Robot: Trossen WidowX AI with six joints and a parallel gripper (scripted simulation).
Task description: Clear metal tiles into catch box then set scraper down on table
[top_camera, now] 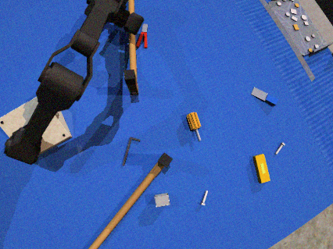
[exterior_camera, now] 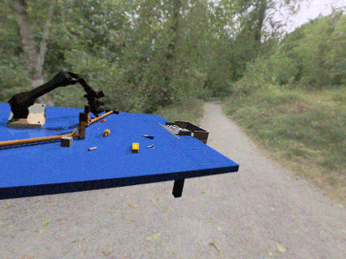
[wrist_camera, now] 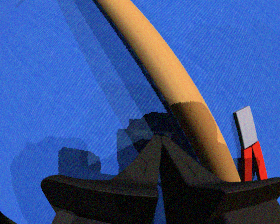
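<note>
long handle (top_camera: 133, 56) (wrist_camera: 165, 60): smooth wood, soft sheen. arm (top_camera: 62, 81) (exterior_camera: 41, 92): matt black. bench plate (top_camera: 295, 26): scuffed grey metal look. tabletop (top_camera: 219, 72) (exterior_camera: 122, 164) (wrist_camera: 60, 90): matt blue, finely grained, ribbed near plate.
</note>
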